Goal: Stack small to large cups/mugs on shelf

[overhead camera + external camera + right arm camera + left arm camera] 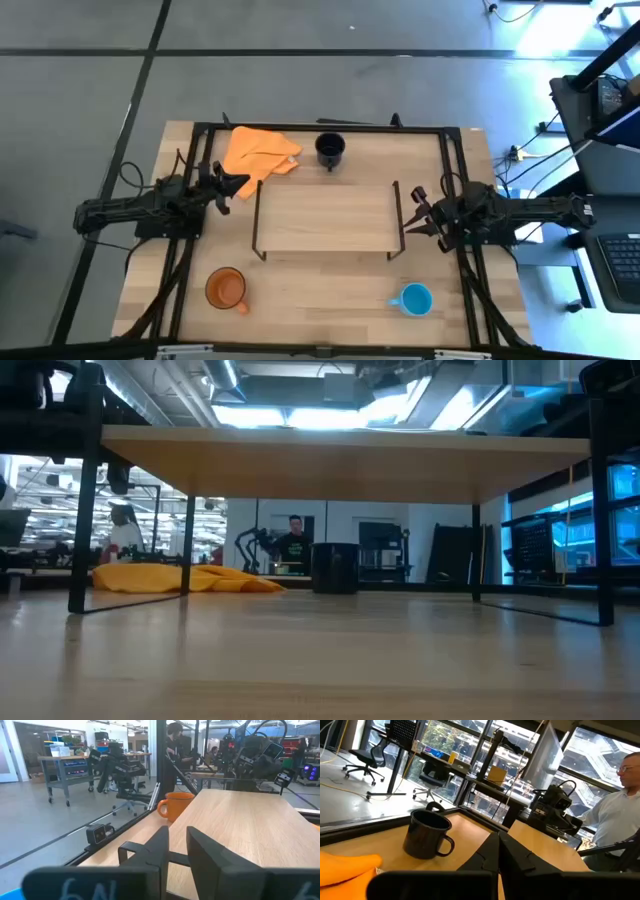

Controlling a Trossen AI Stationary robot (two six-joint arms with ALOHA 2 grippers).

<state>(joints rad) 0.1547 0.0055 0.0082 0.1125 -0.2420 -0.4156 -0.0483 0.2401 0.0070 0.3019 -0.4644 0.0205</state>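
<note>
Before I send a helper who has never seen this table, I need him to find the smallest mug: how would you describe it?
Start at the low light-wood shelf with black end frames in the middle of the wooden tabletop. The small light blue handled mug stands on the tabletop off the shelf's right end, near the right arm. The two other mugs are orange and black.

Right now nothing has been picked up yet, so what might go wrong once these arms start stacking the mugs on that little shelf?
The orange mug, largest, and the light blue mug, smallest, sit well apart along the front side, so nesting them means long carries.

The black mug stands near the orange cloth, which the left end effector could snag.

The shelf has thin black end frames that an arm could bump.
</note>
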